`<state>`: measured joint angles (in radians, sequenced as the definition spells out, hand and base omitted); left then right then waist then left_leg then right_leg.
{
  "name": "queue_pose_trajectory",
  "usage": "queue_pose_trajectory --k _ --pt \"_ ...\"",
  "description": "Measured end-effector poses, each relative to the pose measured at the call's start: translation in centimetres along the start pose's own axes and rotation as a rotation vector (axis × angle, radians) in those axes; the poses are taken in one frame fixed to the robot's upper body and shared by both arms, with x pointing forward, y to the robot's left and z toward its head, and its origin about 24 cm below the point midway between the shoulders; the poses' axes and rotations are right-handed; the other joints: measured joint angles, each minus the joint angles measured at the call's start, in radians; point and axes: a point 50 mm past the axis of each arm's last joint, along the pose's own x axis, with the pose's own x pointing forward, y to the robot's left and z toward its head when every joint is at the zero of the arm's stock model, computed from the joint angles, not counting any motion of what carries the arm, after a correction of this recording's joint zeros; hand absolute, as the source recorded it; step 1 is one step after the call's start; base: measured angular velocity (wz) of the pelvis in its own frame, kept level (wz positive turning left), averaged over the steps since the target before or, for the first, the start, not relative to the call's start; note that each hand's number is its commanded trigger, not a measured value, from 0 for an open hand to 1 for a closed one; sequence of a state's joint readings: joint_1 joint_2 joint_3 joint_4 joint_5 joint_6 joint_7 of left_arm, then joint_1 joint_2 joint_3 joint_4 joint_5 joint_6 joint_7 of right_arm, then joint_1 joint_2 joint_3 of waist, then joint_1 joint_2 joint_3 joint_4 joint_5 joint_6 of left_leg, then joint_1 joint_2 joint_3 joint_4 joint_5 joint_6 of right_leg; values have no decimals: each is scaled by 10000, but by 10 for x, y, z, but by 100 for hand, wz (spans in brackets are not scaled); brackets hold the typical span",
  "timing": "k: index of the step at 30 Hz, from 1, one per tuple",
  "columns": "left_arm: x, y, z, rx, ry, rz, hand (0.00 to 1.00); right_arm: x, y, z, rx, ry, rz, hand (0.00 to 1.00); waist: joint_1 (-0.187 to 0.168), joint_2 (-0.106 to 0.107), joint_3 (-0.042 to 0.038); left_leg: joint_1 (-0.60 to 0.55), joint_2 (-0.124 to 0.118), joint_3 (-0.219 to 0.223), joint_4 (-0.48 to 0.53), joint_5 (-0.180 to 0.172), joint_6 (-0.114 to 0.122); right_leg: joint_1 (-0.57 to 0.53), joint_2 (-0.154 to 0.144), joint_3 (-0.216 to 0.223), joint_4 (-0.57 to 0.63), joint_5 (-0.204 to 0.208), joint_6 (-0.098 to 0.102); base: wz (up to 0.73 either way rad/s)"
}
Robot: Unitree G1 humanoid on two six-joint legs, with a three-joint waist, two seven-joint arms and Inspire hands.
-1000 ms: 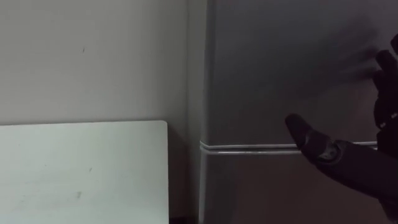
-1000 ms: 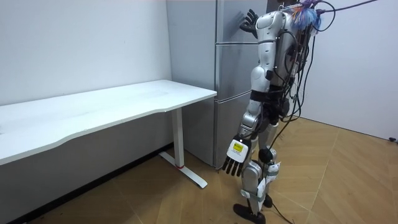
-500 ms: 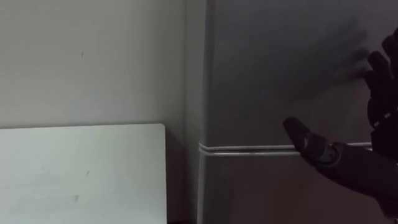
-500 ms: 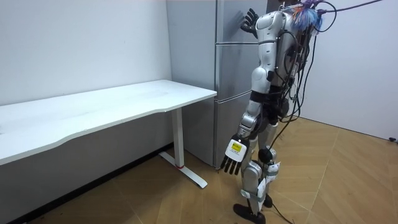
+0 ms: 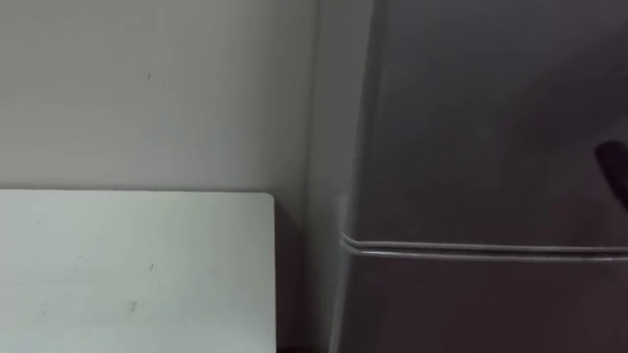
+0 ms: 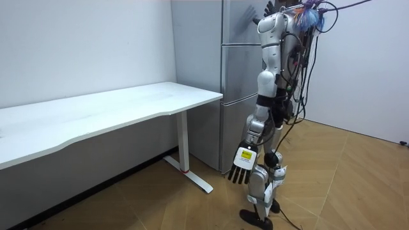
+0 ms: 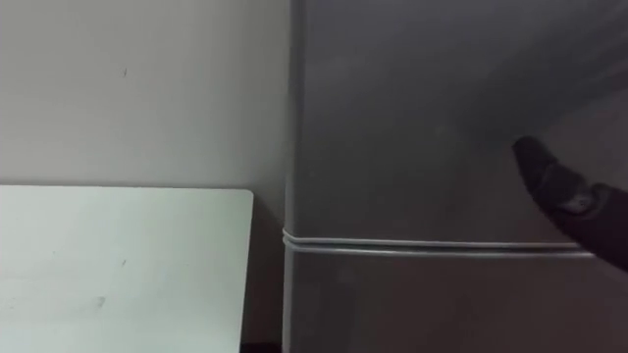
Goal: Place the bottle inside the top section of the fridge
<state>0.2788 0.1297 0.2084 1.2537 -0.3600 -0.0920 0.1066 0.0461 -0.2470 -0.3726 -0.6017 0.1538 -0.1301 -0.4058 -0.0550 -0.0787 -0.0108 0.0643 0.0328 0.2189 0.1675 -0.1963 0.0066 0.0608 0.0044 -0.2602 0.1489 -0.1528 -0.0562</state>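
I stand facing the grey three-door fridge (image 6: 236,76). Its upper door (image 7: 422,108) is closed, and a seam between the doors (image 5: 471,247) runs across at mid-height. My right hand (image 7: 561,192) is raised in front of the upper door near its right side. In the room view my right hand (image 6: 263,11) has its fingers spread clear of the door by my head. A dark tip of that hand (image 5: 616,169) shows at the right edge of the left eye view. My left hand (image 6: 241,171) hangs open at my side near knee height, holding nothing.
A white table (image 5: 128,265) stands against the wall left of the fridge, with a narrow gap between them. In the room view the table (image 6: 96,115) is long, with a white leg and foot (image 6: 188,169). Wooden floor lies behind me.
The eye view has shifted, so the fridge edge sits further right. My right hand has moved right and up, back from the door. My view has shifted left.
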Motion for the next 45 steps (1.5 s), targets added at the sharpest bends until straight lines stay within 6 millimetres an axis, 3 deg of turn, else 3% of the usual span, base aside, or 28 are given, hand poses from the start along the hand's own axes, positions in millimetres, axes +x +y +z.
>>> queue_pose_trajectory --k 6,12,21,27,30,35,45 --pt "0 4 2 -249 -122 337 0 9 -28 -2 -350 6 -1473 0 -290 -23 82 137 -72 -50 -45 -51 69 261 -62 -171 -136 -87 112 12" --pt "1 3 12 -514 -354 781 0 9 -60 -15 -893 612 -3607 0 -421 20 91 156 -119 -44 -100 -119 139 253 -112 -168 -96 -163 204 0" --pt "1 2 21 -663 -515 1127 0 -15 -97 -47 -2046 2469 -5715 0 -562 89 70 179 -134 -52 -173 -150 169 209 -165 -276 40 -185 249 0" --pt "0 -1 23 -692 -516 1082 0 -52 -116 -80 -2581 4824 -6769 0 -461 268 105 164 -162 -87 -217 -200 215 192 -191 -176 60 -204 284 0" --pt "0 -2 21 -609 -331 1088 0 -72 -120 -89 -2240 5839 -7477 0 -491 462 22 158 -181 -82 -204 -199 221 187 -203 -173 60 -218 305 1" --pt "0 -7 25 -290 -426 911 0 -108 -124 -113 -1735 7883 -8801 0 -505 448 31 163 -215 -58 -87 -198 224 240 -234 -208 38 -249 340 2" --pt "-1 -14 27 120 -516 423 0 -193 -121 -145 -2909 11693 -8776 0 -480 616 53 155 -299 -155 -148 -249 302 224 -302 -220 57 -312 443 1"
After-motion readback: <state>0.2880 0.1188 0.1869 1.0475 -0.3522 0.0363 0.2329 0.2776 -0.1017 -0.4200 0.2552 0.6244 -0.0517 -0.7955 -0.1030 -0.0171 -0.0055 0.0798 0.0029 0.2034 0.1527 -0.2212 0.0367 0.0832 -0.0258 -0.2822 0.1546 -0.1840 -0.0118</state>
